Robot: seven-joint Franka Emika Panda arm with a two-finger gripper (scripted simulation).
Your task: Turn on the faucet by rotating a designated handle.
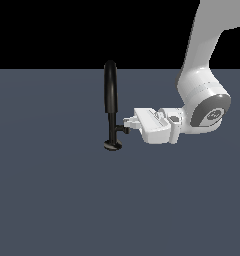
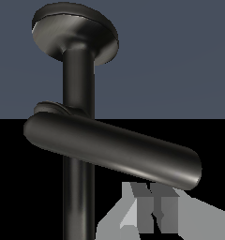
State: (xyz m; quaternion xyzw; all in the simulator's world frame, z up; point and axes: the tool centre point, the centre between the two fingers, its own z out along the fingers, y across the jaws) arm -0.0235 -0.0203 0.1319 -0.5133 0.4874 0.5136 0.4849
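Observation:
The black faucet (image 1: 111,100) stands upright on the dark floor on its round base disc (image 1: 112,145), its arched spout seen edge-on. The handle (image 1: 123,130) is a short black stub branching low off the stem toward the exterior view's right. My gripper (image 1: 127,125) lies horizontal, its fingertips right at that stub, touching or almost touching it. In the wrist view the handle (image 2: 114,150) crosses the stem (image 2: 78,84) as a thick black rod below the base disc (image 2: 74,30). The gripper (image 2: 152,211) sits just below the rod, near its free end, jaws close together with nothing between them.
The white arm (image 1: 202,95) comes down from the upper part of the exterior view's right. The flat dark grey floor (image 1: 52,200) spreads around the faucet, and no other object shows on it.

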